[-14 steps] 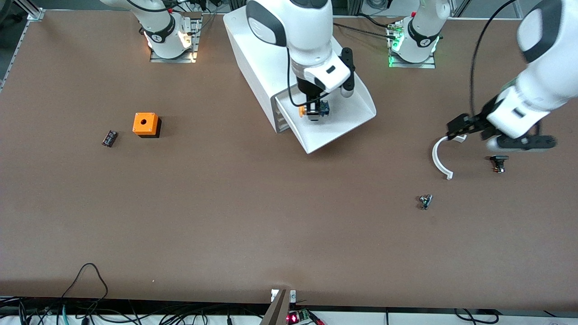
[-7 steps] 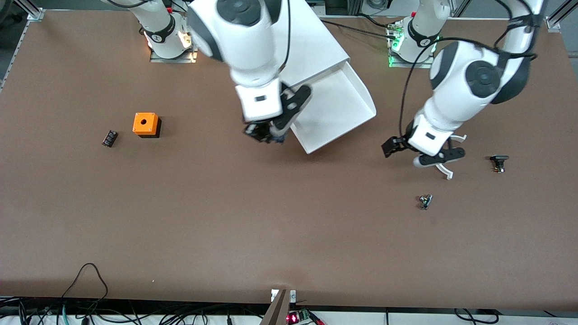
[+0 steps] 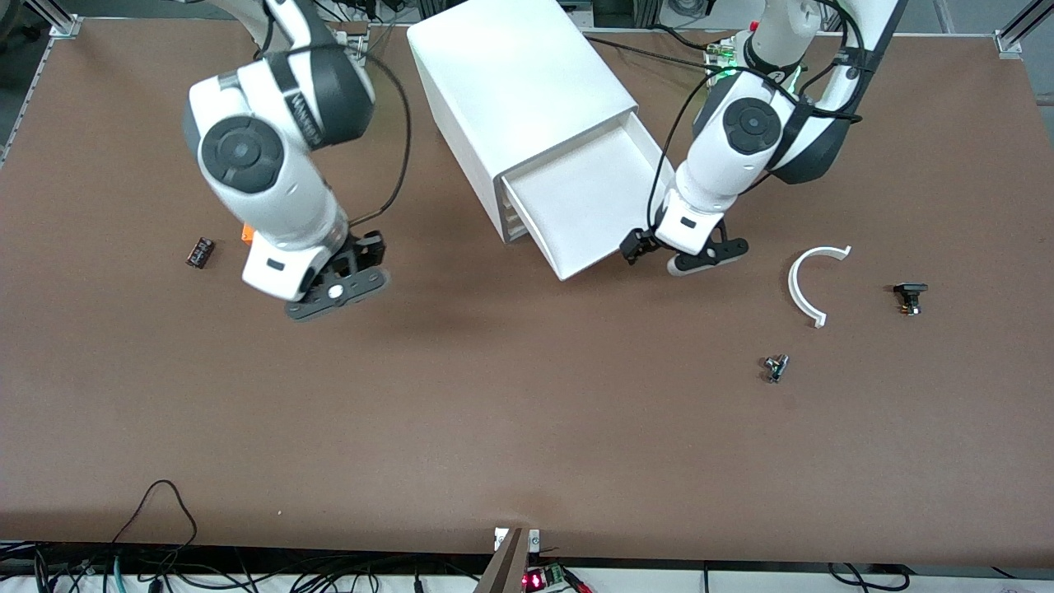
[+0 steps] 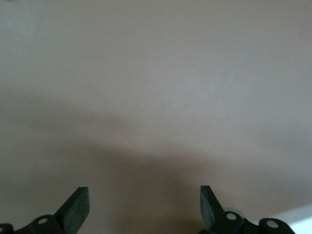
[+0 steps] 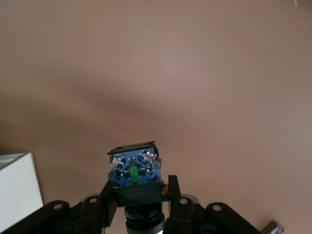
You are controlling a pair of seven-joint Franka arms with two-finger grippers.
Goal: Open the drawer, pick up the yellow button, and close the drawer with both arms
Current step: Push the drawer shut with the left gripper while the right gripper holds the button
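Observation:
The drawer point(image 3: 589, 206) stands pulled out of the white cabinet point(image 3: 519, 82), and its tray shows nothing inside. My right gripper point(image 3: 333, 288) hangs over the table beside the orange cube. In the right wrist view it point(image 5: 141, 185) is shut on the button point(image 5: 134, 173), whose blue-and-black body shows between the fingers. The button is hidden in the front view. My left gripper point(image 3: 638, 247) is well above the table by the drawer's front corner, toward the left arm's end. In the left wrist view it point(image 4: 144, 209) is open and empty over bare table.
The orange cube point(image 3: 245, 235) is mostly hidden by the right arm, with a small dark part point(image 3: 199, 252) beside it. Toward the left arm's end lie a white curved piece point(image 3: 811, 284), a black part point(image 3: 909, 296) and a small metal part point(image 3: 775, 367).
My right gripper lifted the button out of the drawer and carried it toward the orange cube. My left gripper moved from the white curved piece to the drawer's front corner.

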